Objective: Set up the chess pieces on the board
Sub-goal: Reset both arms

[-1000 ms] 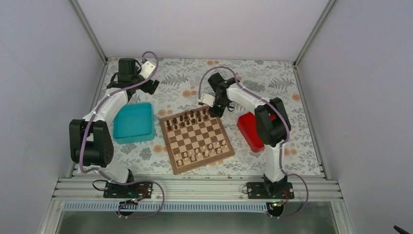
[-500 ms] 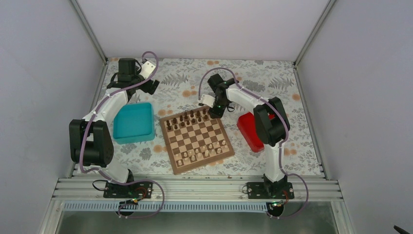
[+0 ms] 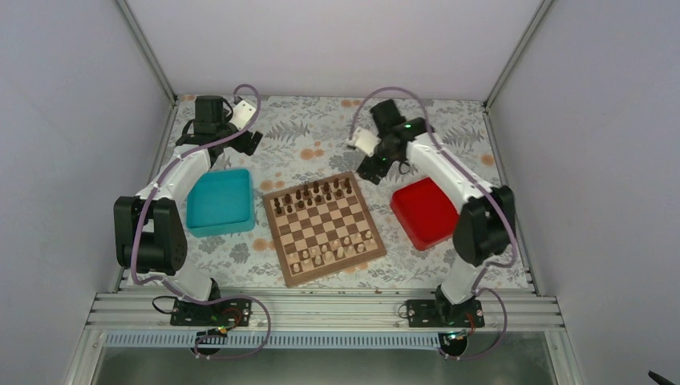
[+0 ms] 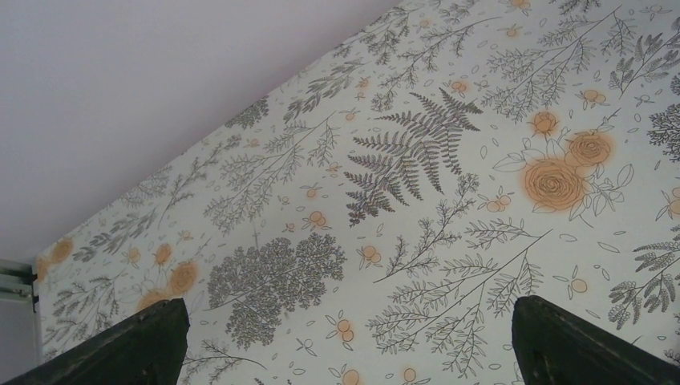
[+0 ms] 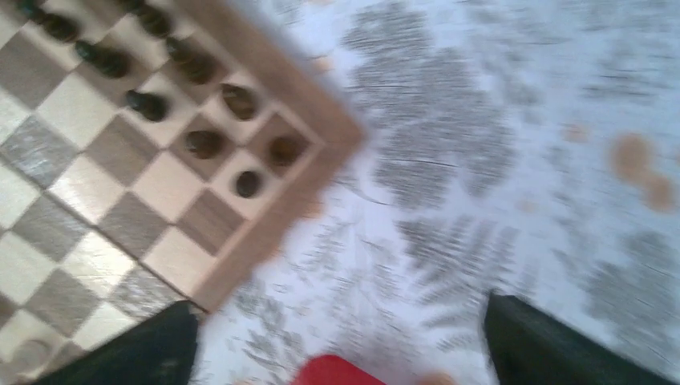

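Note:
The board (image 3: 279, 241) lies mid-table, with dark chess pieces (image 3: 313, 195) lined along its two far rows and pale chessmen along the near rows. My right gripper (image 3: 371, 167) hangs just beyond the board's far right corner, above the cloth, open and empty. The blurred right wrist view shows that corner of the board (image 5: 273, 216) at upper left with dark chess pieces (image 5: 204, 143) on it, and the right gripper (image 5: 337, 309) spread wide over the cloth. My left gripper (image 3: 250, 144) stays at the back left. In its own view the left gripper (image 4: 349, 309) is open over bare floral cloth.
A teal tray (image 3: 219, 200) sits left of the board and a red tray (image 3: 425, 212) right of it, its edge showing low in the right wrist view as the red tray (image 5: 337, 373). Grey walls close in the floral tablecloth (image 3: 305, 132) at the back and sides.
The right gripper has opened and pulled back and rightward off the board's far right corner, and the arm has swung out to the right. The left arm has not moved.

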Controlling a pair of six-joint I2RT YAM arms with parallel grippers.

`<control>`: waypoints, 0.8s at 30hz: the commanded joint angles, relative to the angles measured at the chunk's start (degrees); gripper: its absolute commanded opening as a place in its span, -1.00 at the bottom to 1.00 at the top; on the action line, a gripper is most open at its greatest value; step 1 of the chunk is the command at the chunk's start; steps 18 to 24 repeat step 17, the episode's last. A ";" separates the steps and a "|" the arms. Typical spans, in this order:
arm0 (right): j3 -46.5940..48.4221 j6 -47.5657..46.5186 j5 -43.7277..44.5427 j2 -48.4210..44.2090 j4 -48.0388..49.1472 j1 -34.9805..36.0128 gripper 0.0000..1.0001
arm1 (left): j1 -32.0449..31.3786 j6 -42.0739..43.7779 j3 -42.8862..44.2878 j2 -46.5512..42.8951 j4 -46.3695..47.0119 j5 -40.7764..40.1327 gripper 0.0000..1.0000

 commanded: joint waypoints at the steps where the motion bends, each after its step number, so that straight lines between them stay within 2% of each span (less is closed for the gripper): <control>1: -2.13 4.68 6.48 -7.09 6.42 -6.14 1.00 | -0.01 -1.30 0.32 -1.19 1.26 1.32 1.00; 4: -3.28 8.00 7.37 -10.24 12.35 -9.75 1.00 | 0.00 -1.60 0.67 -1.27 0.95 1.97 1.00; 10: -8.81 10.22 11.22 -10.34 20.97 -10.41 1.00 | 0.02 -1.83 1.00 -1.79 0.68 2.14 1.00; 13: -10.46 9.34 11.13 -9.78 21.13 -10.49 1.00 | 0.01 -1.82 0.70 -2.29 0.88 2.00 1.00; 16: -11.42 7.19 6.54 -9.13 19.73 -10.90 1.00 | 0.01 -1.73 0.33 -2.84 0.99 1.62 1.00; 24: -12.25 7.57 6.97 -9.32 21.52 -10.92 1.00 | 0.01 -1.66 0.37 -2.97 0.99 1.61 1.00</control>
